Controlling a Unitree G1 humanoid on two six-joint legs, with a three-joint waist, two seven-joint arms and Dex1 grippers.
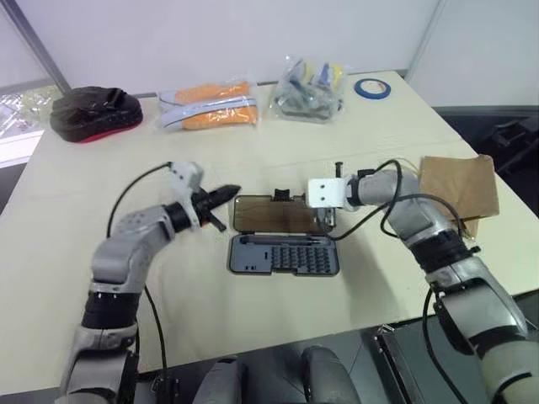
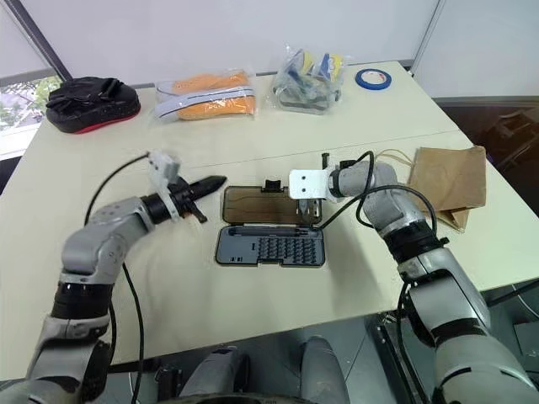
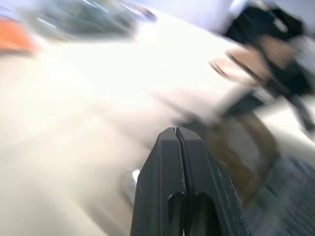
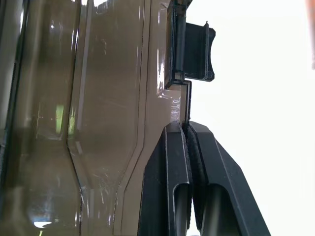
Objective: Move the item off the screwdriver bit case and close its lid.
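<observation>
The screwdriver bit case (image 1: 282, 255) lies open mid-table, its dark grey tray showing rows of bits. The lid (image 1: 276, 215) is smoky brown and lies back flat behind the tray, with its black latch tab (image 4: 197, 51) at the far edge. The item, a brown paper bag (image 1: 459, 189), rests on the table to the right, apart from the case. My right gripper (image 1: 327, 220) is shut, angled down, with its tips (image 4: 186, 127) at the lid's far edge near the latch tab. Left of the lid, my left gripper (image 1: 226, 195) hangs shut above the table, pointing toward it.
A black-and-red pouch (image 1: 94, 114) sits at the back left. Clear bags of orange things (image 1: 210, 107) and a clear bag of mixed items (image 1: 309, 91) lie along the back. A blue tape roll (image 1: 371, 87) is at the back right.
</observation>
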